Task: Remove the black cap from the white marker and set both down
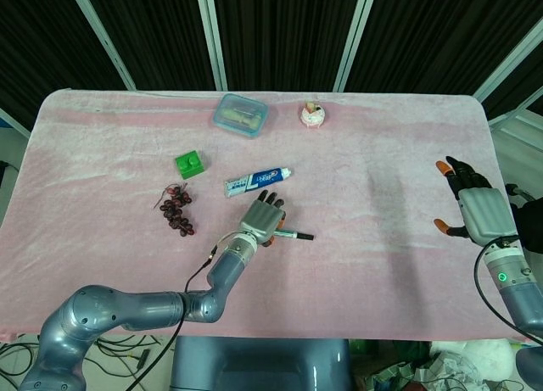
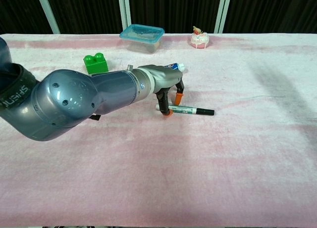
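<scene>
The white marker (image 2: 184,110) lies flat on the pink counter (image 2: 237,159) with its black cap (image 2: 205,111) on, so nothing is done yet. The left hand (image 1: 261,217) stands over its left end, fingers (image 2: 168,112) down around the barrel; whether they grip it, I cannot tell. The right hand (image 1: 475,209) hangs open far right. A toothpaste tube (image 1: 257,181) lies just beyond; nothing blocks the cap.

From my remote seat I see a counter (image 1: 382,145) draped in a pink, fuzzy cloth (image 2: 208,163) that wrinkles faintly. Behind it hangs a dark black curtain (image 1: 280,35), crossed by slanted pale metal frame bars (image 1: 212,35). Light is even and bright overhead, with soft shadows. Below the counter's near edge, tangled cables (image 1: 127,353) lie on the floor.
</scene>
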### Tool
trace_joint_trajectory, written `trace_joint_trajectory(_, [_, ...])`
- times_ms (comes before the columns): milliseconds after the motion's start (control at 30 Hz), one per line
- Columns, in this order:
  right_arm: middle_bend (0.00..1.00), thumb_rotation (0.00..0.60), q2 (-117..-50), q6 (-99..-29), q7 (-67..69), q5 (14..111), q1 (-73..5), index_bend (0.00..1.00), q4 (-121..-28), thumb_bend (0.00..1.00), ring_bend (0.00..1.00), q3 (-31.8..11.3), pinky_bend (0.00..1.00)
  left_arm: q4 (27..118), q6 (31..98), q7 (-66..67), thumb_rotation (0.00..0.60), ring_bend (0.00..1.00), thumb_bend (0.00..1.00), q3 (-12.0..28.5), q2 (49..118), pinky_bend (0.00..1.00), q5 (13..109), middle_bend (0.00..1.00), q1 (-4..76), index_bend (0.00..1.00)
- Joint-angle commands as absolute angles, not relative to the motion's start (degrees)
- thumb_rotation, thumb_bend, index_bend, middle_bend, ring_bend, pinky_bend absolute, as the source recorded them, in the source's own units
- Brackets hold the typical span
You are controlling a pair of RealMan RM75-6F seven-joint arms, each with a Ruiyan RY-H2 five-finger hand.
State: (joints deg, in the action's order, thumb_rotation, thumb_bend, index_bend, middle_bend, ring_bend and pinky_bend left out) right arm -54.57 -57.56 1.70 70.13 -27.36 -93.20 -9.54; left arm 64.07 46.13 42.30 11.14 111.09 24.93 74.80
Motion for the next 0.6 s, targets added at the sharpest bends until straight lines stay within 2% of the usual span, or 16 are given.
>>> trace_joint_trajectory(33, [0.0, 0.6, -54.6, -57.5, 1.6, 70.0, -27.3, 0.02, -93.1, 0.13, 0.05, -9.5, 0.17, 63.7, 46.0, 42.4, 0.6, 0.0, 0.34, 11.3, 111.4, 0.0, 25.0, 0.15, 74.7, 0.47])
trace_joint_trajectory(600, [0.0, 0.6, -54.9, -57.4, 2.4, 70.0, -27.1, 0.02, -92.3, 0.13, 0.05, -9.7, 0.17, 61.5, 45.6, 42.5, 0.6, 0.0, 0.36, 12.1, 113.1, 0.0, 26.3, 0.17, 74.0, 0.53])
